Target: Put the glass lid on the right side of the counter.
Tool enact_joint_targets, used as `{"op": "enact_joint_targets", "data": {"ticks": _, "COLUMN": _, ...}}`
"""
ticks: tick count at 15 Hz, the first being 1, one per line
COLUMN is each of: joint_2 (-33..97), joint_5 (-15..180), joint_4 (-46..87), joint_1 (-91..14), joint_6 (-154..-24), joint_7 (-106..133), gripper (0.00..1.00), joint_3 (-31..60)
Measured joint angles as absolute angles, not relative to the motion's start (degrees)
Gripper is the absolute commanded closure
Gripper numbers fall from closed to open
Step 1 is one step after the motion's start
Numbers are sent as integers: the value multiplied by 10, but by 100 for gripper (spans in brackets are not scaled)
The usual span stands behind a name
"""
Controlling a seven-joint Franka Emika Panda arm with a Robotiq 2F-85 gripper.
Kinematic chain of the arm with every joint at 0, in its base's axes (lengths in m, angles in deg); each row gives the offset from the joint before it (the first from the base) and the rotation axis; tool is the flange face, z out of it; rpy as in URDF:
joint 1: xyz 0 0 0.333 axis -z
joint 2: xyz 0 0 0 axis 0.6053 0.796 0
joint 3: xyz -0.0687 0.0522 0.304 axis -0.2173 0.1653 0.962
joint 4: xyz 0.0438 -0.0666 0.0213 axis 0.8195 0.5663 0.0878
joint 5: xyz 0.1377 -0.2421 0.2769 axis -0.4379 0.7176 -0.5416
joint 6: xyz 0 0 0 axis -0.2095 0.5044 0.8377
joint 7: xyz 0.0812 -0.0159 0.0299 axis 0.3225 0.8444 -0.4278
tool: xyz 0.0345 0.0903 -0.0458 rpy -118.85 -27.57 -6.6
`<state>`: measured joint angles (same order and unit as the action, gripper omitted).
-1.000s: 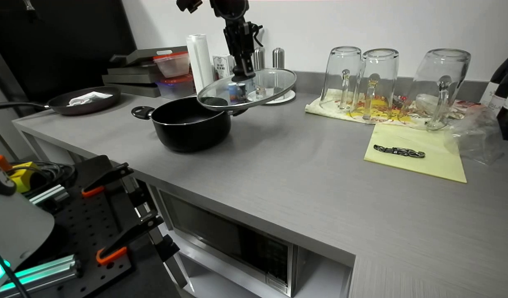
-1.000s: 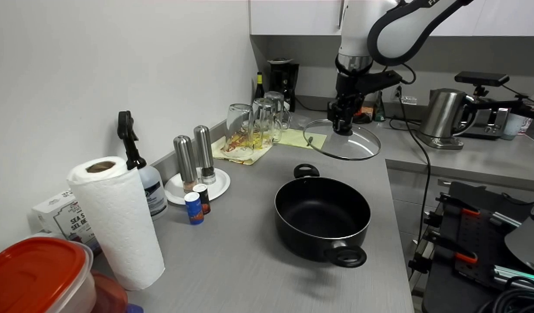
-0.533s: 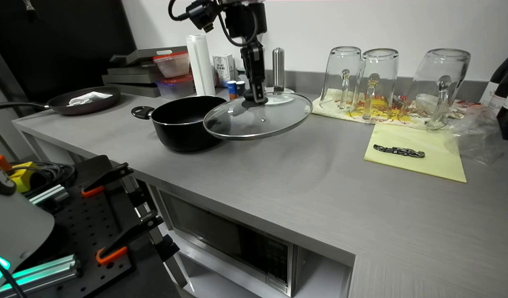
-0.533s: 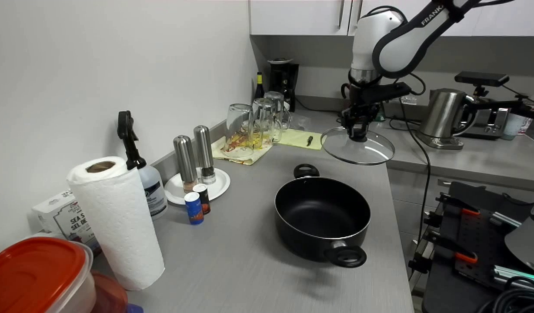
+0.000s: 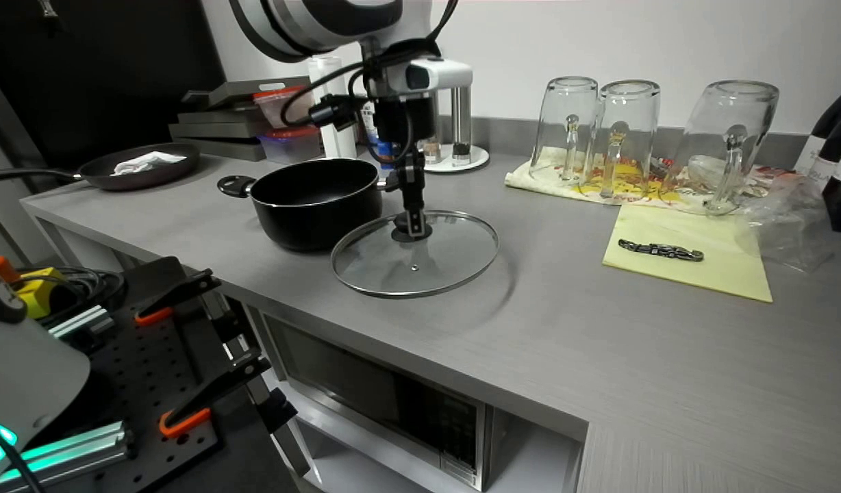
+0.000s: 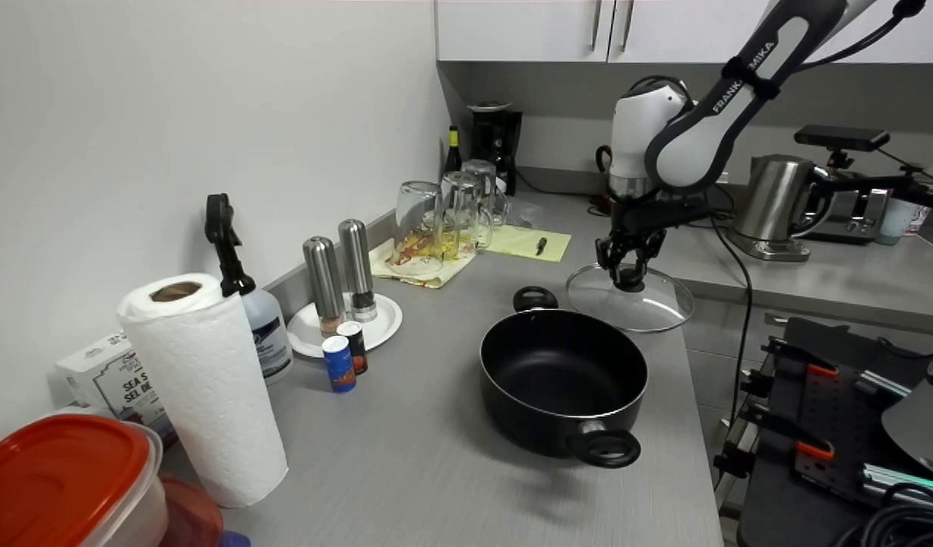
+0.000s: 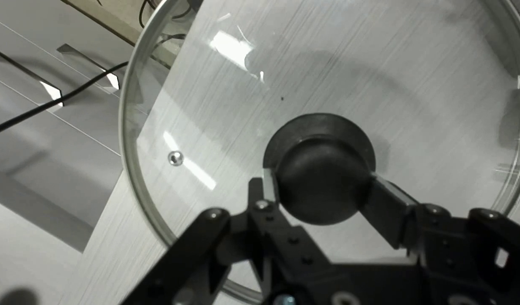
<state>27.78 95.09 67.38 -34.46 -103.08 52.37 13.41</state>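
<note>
As pincer [image 7: 325, 186] grips glass lid [image 5: 420, 257], arm [image 6: 710, 137] lettered "FRANK…MIKA", box [image 6: 121, 381] reading "SEA".

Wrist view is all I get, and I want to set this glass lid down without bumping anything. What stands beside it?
Observer: The black pot: both exterior views show it on the counter, next to the glass lid. Whether they touch, I cannot tell.
Operator: Is the lid resting on the counter?
Observer: Apparently not: in an exterior view its shadow on the counter lies apart from its rim.
Operator: Along the counter, away from the pot, what comes next?
Observer: In an exterior view, a yellow paper sheet with a dark object lying on it.
</note>
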Motion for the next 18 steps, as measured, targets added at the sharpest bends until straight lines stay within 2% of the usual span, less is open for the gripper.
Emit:
{"op": "enact_joint_targets", "data": {"ticks": 16, "joint_2": 372, "joint_5": 848, "joint_4": 674, "joint_1": -379, "joint_6": -1133, "joint_7": 510, "gripper": 74, "joint_3": 117}}
{"op": "enact_joint_targets", "data": {"ticks": 17, "joint_2": 372, "joint_5": 846, "joint_4": 674, "joint_1": -380, "joint_6": -1133, "joint_7": 510, "gripper": 24, "joint_3": 116}}
{"op": "enact_joint_targets", "data": {"ticks": 18, "joint_2": 372, "joint_5": 844, "joint_4": 674, "joint_1": -380, "joint_6": -1133, "joint_7": 509, "gripper": 23, "joint_3": 116}}
